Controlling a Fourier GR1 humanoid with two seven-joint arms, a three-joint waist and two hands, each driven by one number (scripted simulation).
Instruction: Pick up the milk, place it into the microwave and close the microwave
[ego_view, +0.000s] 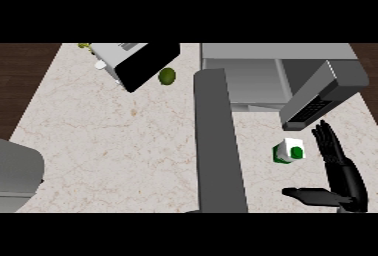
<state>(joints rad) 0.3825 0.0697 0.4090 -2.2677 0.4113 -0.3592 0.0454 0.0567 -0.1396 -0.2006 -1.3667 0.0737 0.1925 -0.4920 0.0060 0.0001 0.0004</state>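
The fingers (330, 145) of the right hand (345, 181) are straight and spread, holding nothing, with the thumb stuck out to the left at the lower right of the frame. The milk (289, 150), a small white carton with green markings, stands on the worktop (118, 145) just left of those fingers, close to them but seemingly not touching. Above it, in the upper right of the frame, sits the microwave (258, 75) with its door (325, 92) swung open. The left hand is not visible.

Judging from this, the task is at its first step: the approach to the carton, with no grasp made yet. The next move calls for bringing the palm in against the carton's side and curling fingers and thumb round it, before lifting it up toward the open cavity.
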